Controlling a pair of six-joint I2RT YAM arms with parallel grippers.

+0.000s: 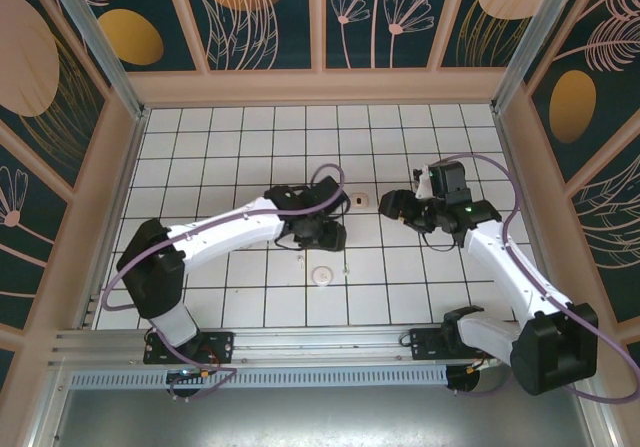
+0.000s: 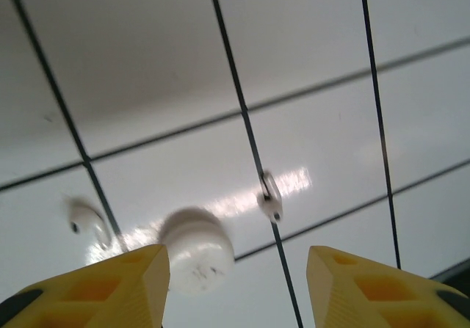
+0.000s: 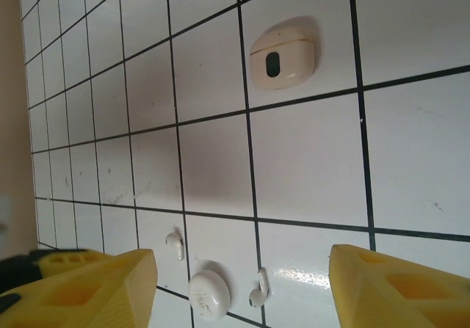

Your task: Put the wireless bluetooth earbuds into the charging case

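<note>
From above, the charging case (image 1: 362, 201) is lying shut on the white tiled table (image 1: 220, 137), between the two grippers and touching neither. The left gripper (image 1: 322, 232) is hanging just to its near left and the right gripper (image 1: 392, 205) just to its right; their dark bodies are hiding how the fingers stand from here. A round pale disc (image 1: 321, 274) is lying nearer the arm bases; any marking on the case is too small to read.

In the left wrist camera, the left gripper (image 2: 236, 262) is holding its yellow fingers (image 2: 110, 288) spread apart with nothing between them; the bottom edge is cutting both off. Beyond them the disc (image 2: 194, 249) is resting on the tiles, blurred, its few dark flecks unreadable. Of the wireless bluetooth earbuds (image 2: 270, 196), one is lying across a dark grid line right of the disc; the second earbud (image 2: 83, 218) is lying left of it, smeared by glare and hard to make out.

In the right wrist camera, the right gripper (image 3: 242, 258) is likewise standing spread and empty, its fingers cropped below. The case (image 3: 283, 53) is lying closed well beyond them, showing a dark oval mark with no legible letters. The earbuds are lying loose on either side of the disc (image 3: 209, 293).
</note>
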